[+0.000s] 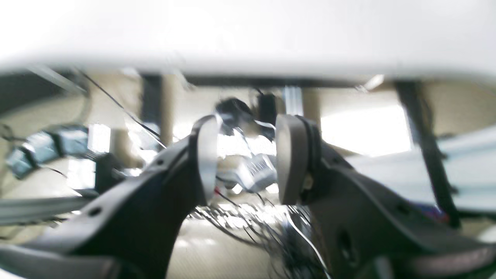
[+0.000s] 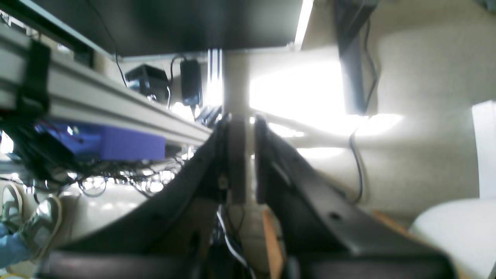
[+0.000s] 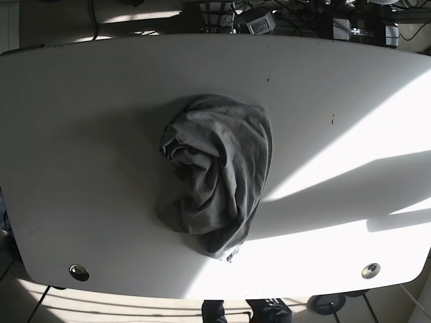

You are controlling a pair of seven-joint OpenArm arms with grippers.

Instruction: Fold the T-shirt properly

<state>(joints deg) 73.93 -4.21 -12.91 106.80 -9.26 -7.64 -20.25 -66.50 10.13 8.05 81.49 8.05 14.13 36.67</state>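
Observation:
A dark grey T-shirt point(image 3: 219, 175) lies crumpled in a heap at the middle of the white table point(image 3: 81, 134) in the base view. Neither arm shows in the base view. In the left wrist view my left gripper point(image 1: 244, 162) is open and empty, with the table's white edge point(image 1: 248, 35) above it. In the right wrist view my right gripper point(image 2: 250, 155) has its fingers nearly together with nothing between them, facing under the table. The shirt shows in neither wrist view.
Under the table are an aluminium frame rail point(image 2: 97, 104), a purple box point(image 2: 128, 147), power adapters point(image 2: 190, 81) and tangled cables point(image 1: 248, 221). Two round metal fittings point(image 3: 79, 272) sit near the table's front corners. Shoes point(image 3: 266, 311) show below the front edge.

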